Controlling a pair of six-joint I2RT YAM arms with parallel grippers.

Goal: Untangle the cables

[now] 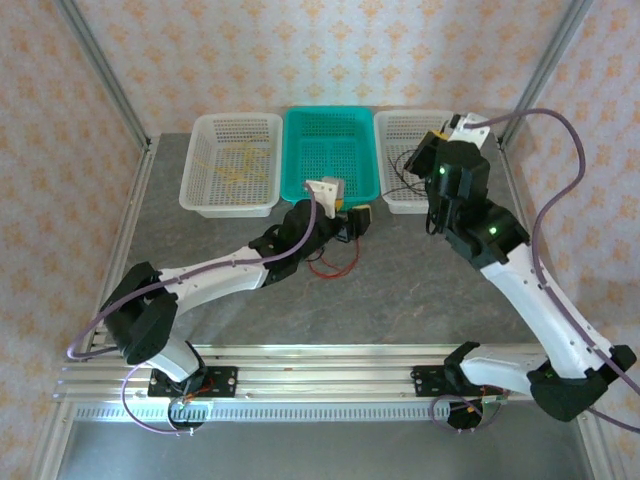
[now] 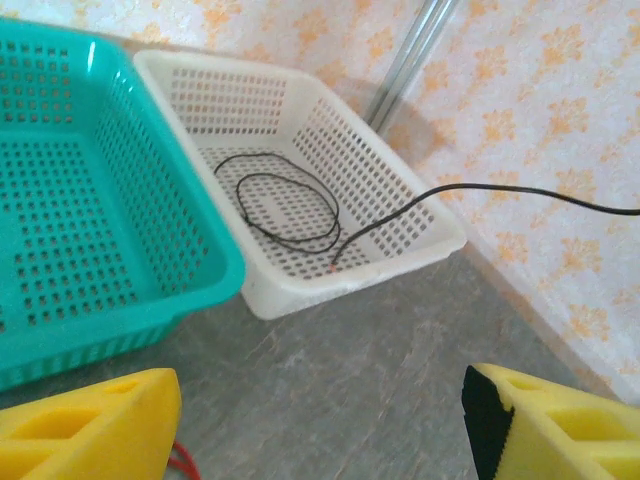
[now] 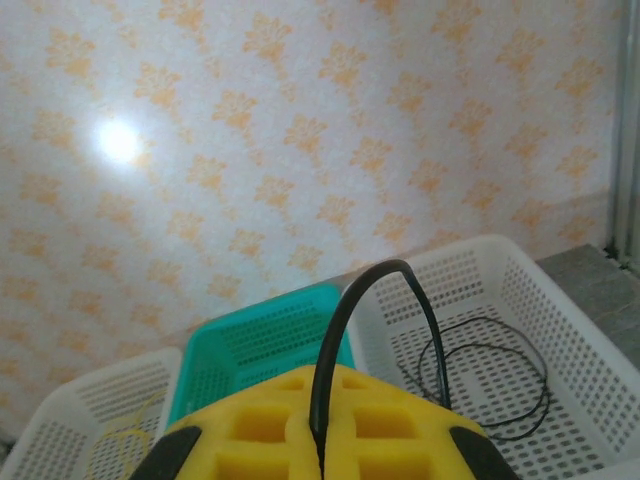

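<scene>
Since the top cam comes first: the left gripper [image 1: 352,215] sits well above the grey mottled tabletop [image 1: 420,290], yellow fingers apart. A thin, flexible red cable [image 1: 330,272] lies loose on the table just behind the jaws, under the wrist, not held. Ahead-left of those jaws is the teal perforated plastic basket [image 1: 330,112]. Off to their left, a white perforated plastic basket [image 1: 225,205] has a thin yellow cable [image 1: 237,165] bunched inside. The right gripper [image 1: 428,157] hangs over the other white perforated basket [image 1: 397,206]; can't tell its jaws from up there tbh.

Left wrist cam: jaws wide open, nothing btwn them but bare table. A bit of red cable pokes out beside the left finger. Ahead and slightly right, a thin, flexible black cable [image 2: 290,212] is looped on that basket's floor, w/ one strand going over the rim and off to the right.

Right wrist cam: jaws clamped on the black cable, which arcs up from the seam btwn the pads and drops into the white basket ahead-right, where the rest lies coiled. Teal basket is ahead, yellow cable's basket ahead-left.
</scene>
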